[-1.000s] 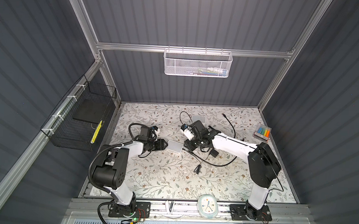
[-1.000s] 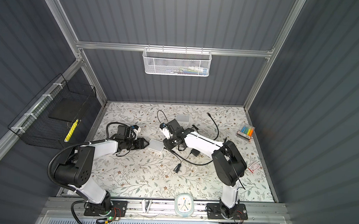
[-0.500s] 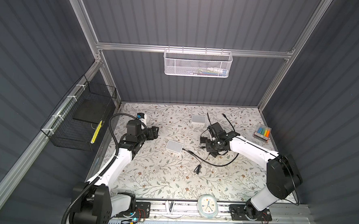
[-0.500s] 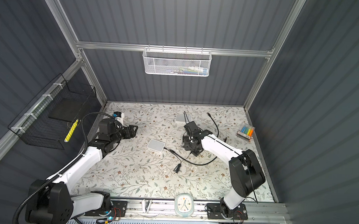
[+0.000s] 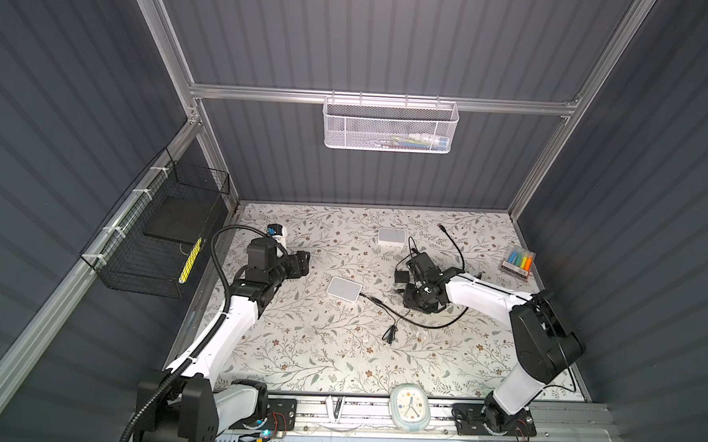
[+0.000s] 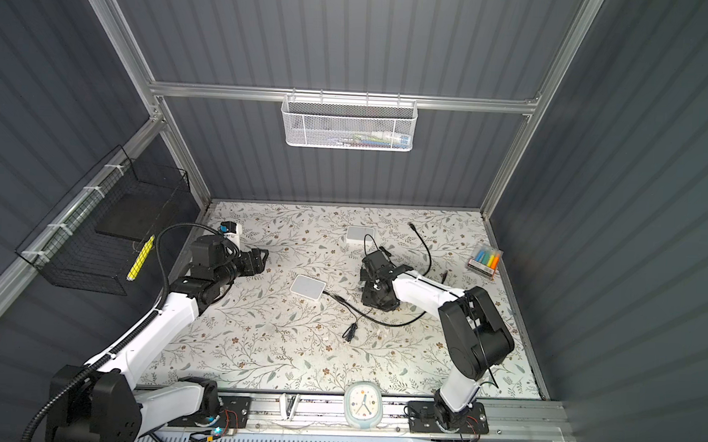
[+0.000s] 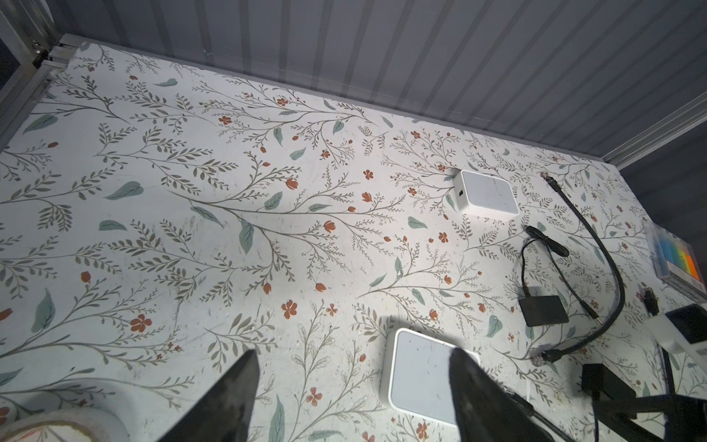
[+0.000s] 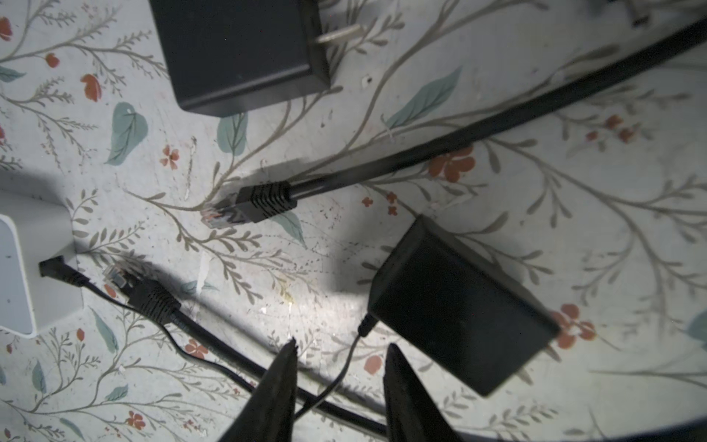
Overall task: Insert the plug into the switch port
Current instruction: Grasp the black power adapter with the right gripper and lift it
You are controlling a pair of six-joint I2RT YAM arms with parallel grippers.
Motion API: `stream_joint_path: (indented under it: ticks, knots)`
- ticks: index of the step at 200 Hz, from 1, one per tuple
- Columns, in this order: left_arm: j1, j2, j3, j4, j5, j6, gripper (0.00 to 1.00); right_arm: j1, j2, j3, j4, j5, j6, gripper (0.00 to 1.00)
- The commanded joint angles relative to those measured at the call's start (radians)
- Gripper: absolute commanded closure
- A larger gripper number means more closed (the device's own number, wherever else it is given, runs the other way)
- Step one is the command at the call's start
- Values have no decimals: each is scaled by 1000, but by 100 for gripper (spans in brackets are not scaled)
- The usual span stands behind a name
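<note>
The power plug (image 8: 51,268) sits in the side port of the white switch (image 5: 343,289), which lies flat near the middle of the floral table (image 5: 295,352). Its long axis runs level with the tabletop. It points into the switch body, and its thin lead (image 8: 172,344) trails out toward the right arm's side. A loose Ethernet plug (image 8: 118,277) lies just beside it, nose toward the switch but not in any port. A second ago both grippers crowded the switch, the left at its left edge and the right over its plug side. Now both have drawn off, while the switch rests in the same spot. The left gripper (image 5: 300,263) hangs well apart from the switch to the left, fingers (image 7: 237,386) spread wide around nothing, and the switch stands between them and the plug. The right gripper (image 8: 341,344) hovers to the right, just beside a black power adapter (image 8: 459,306). Its fingers are parted, with only the adapter's lead and the thick Ethernet cable showing in the gap, unpinched. The plug lies apart from them, off toward the switch.
</note>
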Motion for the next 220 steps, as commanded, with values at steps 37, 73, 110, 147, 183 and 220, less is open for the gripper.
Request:
stream_joint_path:
  ticks: [37, 73, 110, 147, 183, 220]
  knots:
    - [0, 2, 29, -34, -10, 30, 22, 5, 69, -19, 56, -15, 57, 70]
    - [0, 4, 36, -39, -15, 38, 22, 7, 48, -7, 37, -15, 35, 95]
    - [0, 16, 34, -31, 2, 31, 22, 32, -4, 91, -118, 40, -49, 100]
    - [0, 7, 3, -6, -3, 19, 22, 63, 11, 281, -216, 112, -159, 100]
    - [0, -7, -61, 34, -2, -29, 22, 67, 177, 496, -197, 121, -282, 100]
    - [0, -1, -155, 129, 26, -118, 23, 60, 386, 764, -213, 87, -365, 100]
